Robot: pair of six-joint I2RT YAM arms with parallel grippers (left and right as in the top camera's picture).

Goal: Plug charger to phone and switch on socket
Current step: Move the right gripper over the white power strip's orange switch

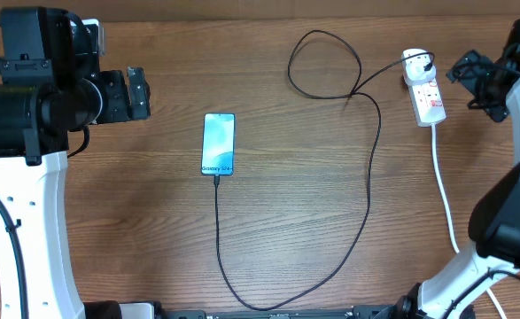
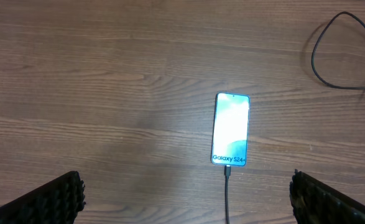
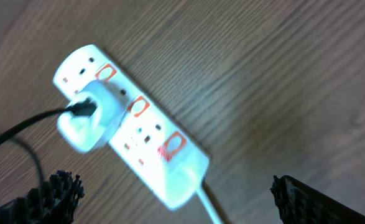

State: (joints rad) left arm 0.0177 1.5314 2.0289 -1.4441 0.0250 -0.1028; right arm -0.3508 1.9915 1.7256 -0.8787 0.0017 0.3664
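Observation:
The phone (image 1: 219, 143) lies flat mid-table with its teal screen lit; the left wrist view shows the phone (image 2: 231, 129) too. The charger's black cable (image 1: 369, 186) runs from the phone's lower edge, where its connector tip (image 2: 227, 172) sits against the port, in a long curve to the white plug adapter (image 1: 416, 64). The adapter (image 3: 92, 118) is seated in the white socket (image 3: 138, 134), which has red switches. My left gripper (image 2: 185, 202) is open, back left of the phone. Above the socket (image 1: 427, 96) my right gripper (image 3: 176, 200) is open, holding nothing.
The socket's thick white cord (image 1: 444, 190) trails toward the table's front right. The black cable forms a loop (image 1: 323, 64) at the back centre. Bare wooden tabletop (image 1: 127, 221) lies left of the phone.

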